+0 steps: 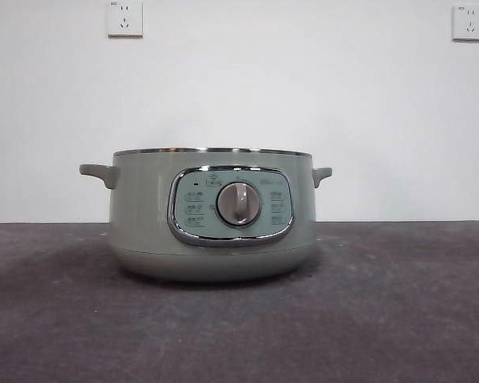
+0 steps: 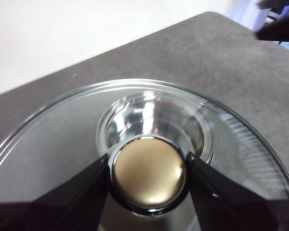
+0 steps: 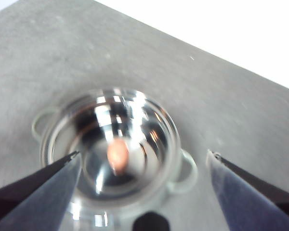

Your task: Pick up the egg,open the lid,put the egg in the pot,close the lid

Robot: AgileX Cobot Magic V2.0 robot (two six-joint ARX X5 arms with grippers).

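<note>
Stage of the task. The egg [image 3: 118, 151] lay on the shiny bottom of the pot [image 1: 211, 219], which stood uncovered on the counter [image 1: 399, 311]; picking up the egg, opening the lid and placing the egg therefore appeared done, and only closing the lid seemed to remain. The left pincer [image 2: 147, 173] had its jaws closed on the knob [image 2: 148, 175] of the lid [image 2: 62, 130], which it held clear of the pot above the counter. The right pincer [image 3: 144, 159] hung high over the open pot with its jaws spread wide and nothing between them. The egg rested on its side near the centre of the pot floor; motion blur prevented a firm reading of its long axis. The pot's control panel [image 1: 231, 205] and dial [image 1: 239, 203] faced the front camera, with one handle [image 1: 98, 172] at each side.
</note>
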